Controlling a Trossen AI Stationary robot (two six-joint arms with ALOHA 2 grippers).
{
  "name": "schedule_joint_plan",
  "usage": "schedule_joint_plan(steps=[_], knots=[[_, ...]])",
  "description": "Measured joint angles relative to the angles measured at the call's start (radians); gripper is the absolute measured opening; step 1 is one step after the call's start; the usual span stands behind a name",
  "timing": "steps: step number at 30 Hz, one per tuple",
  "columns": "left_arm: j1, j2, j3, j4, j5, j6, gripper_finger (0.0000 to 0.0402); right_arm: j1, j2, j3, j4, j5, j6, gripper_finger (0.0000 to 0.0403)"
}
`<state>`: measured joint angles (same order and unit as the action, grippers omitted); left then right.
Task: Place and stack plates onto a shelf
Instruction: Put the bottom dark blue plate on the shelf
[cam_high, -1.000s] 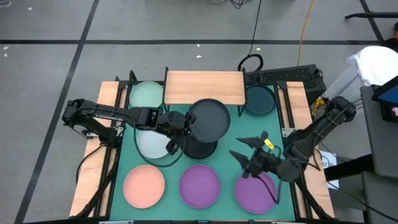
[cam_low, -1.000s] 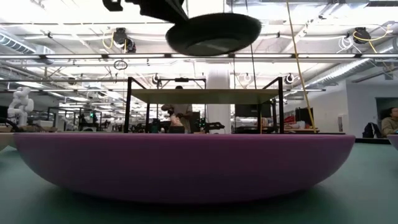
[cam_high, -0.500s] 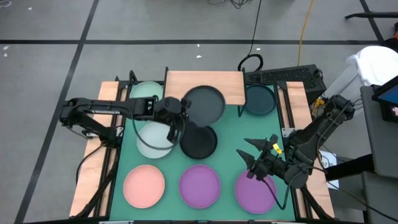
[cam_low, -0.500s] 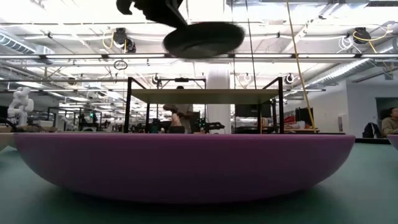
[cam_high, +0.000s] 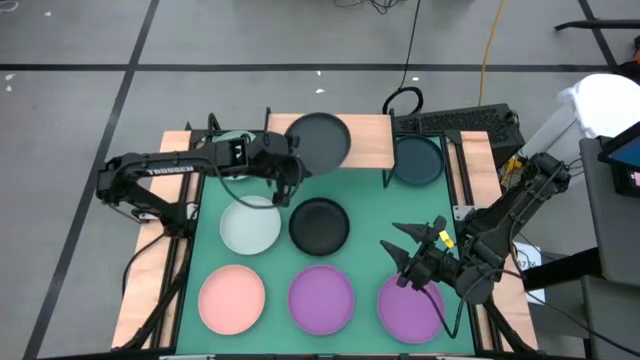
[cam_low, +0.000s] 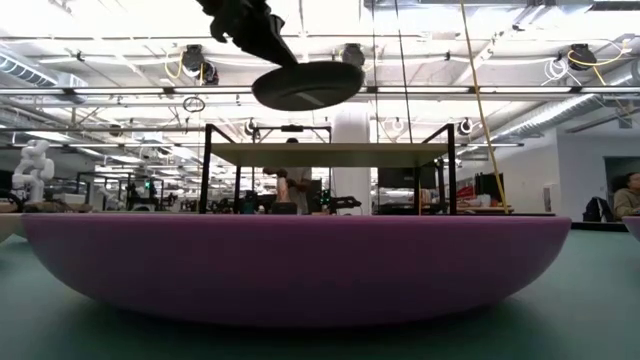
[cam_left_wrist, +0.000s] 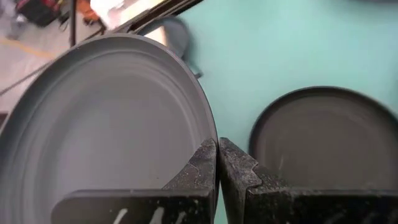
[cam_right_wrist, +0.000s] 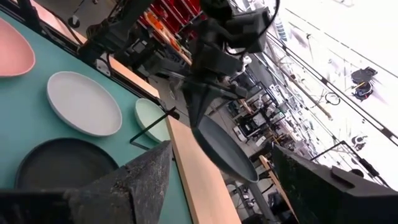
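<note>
We log the left gripper (cam_high: 291, 170) clenched on a round matte black plate's (cam_high: 318, 141) rim, held above the rectangular light-wood shelf (cam_high: 370, 140). The right gripper (cam_high: 402, 250) hangs spread over the smooth green tabletop (cam_high: 365, 215).

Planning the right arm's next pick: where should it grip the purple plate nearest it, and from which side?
Probably the low raised rim of the purple plate, from above at the edge facing the right gripper. It lies flat on the mat, so only the rim gives open fingers purchase.

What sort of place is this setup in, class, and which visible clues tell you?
Probably a robotics lab in a large open industrial hall. The low view shows exposed ceiling pipes and distant workstations; a small white humanoid robot stands in the background; the left gripper holds a black plate above the shelf.
</note>
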<state>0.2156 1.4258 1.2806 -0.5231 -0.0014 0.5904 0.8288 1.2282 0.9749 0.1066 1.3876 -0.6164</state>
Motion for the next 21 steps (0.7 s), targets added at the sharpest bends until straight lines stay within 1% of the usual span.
schedule_joint_plan(steps=[10, 15, 21], knots=[[0.096, -0.001, 0.0, -0.005, -0.002, -0.096, 0.0005, 0.0, 0.0, 0.0, -0.014, 0.0, 0.011, 0.0258], [0.117, -0.001, -0.004, 0.001, 0.001, -0.122, 0.0005, 0.0, 0.0, 0.0, -0.014, -0.001, 0.011, 0.0258], [0.123, -0.001, -0.06, 0.058, 0.0, -0.16, 0.0005, 0.0, 0.0, 0.0, -0.014, -0.001, 0.013, 0.0258]])
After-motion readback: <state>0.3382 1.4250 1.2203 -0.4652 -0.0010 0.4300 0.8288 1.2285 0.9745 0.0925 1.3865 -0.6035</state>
